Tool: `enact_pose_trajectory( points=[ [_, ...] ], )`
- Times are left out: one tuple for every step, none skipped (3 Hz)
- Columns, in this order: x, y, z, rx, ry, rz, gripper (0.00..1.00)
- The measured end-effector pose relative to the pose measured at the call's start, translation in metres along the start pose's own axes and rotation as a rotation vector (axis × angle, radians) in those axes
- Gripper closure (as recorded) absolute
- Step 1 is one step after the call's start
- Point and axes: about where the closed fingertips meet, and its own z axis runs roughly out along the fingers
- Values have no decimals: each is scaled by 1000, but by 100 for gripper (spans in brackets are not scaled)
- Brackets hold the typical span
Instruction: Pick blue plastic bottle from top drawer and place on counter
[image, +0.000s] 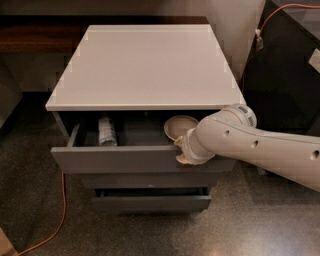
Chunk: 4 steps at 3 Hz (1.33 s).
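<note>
The top drawer (120, 159) of the grey cabinet is pulled partly open under the white counter (145, 65). The blue plastic bottle (106, 131) lies in the left part of the drawer, pointing front to back, its far end hidden under the counter edge. My gripper (182, 150) is at the right part of the drawer, at the top rim of its front panel, well to the right of the bottle and apart from it. The pale arm (250, 145) reaches in from the right.
A pale round dish-like shape (179, 126) sits in the drawer just behind my gripper. The lowest drawer (150, 202) stands slightly out. An orange cable (61, 210) runs over the floor at the left. A black cabinet (285, 75) stands at the right.
</note>
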Motion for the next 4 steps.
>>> enact_pose_trajectory(
  points=[
    [0, 11, -3, 0, 6, 0, 100],
    [0, 11, -3, 0, 6, 0, 100],
    [1, 25, -6, -4, 10, 3, 100],
    [1, 29, -6, -6, 11, 2, 100]
  ],
)
